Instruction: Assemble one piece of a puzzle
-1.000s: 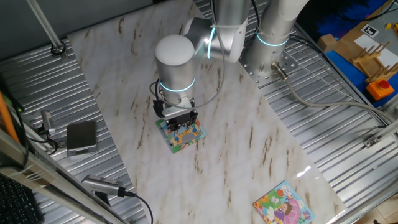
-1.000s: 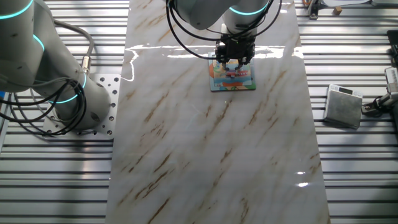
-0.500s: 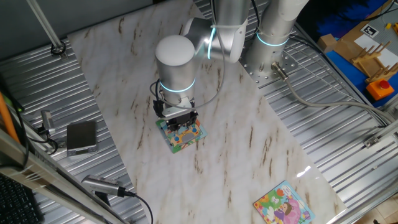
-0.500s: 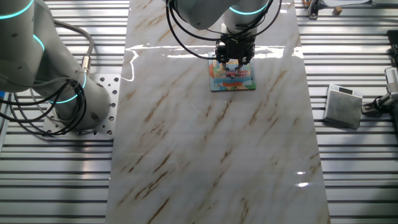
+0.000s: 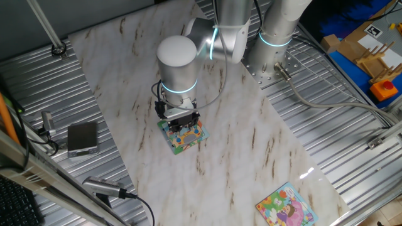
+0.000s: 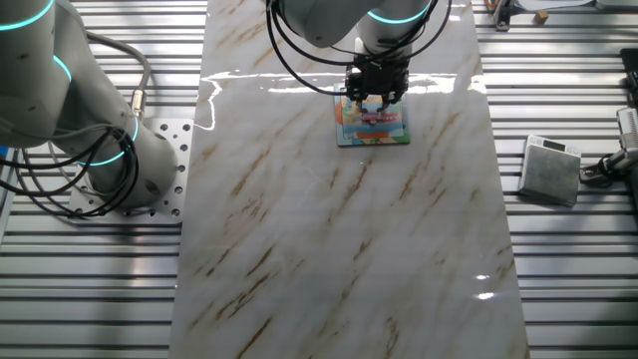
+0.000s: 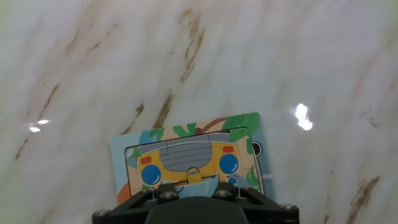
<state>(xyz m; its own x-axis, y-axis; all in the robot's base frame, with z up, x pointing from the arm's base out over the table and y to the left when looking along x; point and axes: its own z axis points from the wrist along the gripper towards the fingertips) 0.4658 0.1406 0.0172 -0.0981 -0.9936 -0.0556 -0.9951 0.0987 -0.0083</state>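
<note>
The black two-finger tool [image 5: 183, 127] stood low over the small square light-blue-bordered cartoon puzzle [image 5: 183, 137], which lay mid-desk on the marble desk [image 6: 329, 249]; its jaws were partly open and the yellow car picture was right under them.

puzzles: 2 — the puzzle [image 5: 183, 136] with light-blue border under the arm, plus a second puzzle [image 5: 286, 206] with a pink-purple figure near the table's corner
robot arms: 1 — one arm [image 5: 178, 69] over the puzzle, its base [image 6: 70, 95] off to the side in the other fixed view
pincers: 1 in view [image 6: 377, 99], down on the puzzle
tables: 1, marble-pattern table [image 6: 329, 249]
grey boxes: 1 [image 5: 83, 138], off the table on the ribbed metal
loose pieces: cannot tell, hidden under the pincer
</note>
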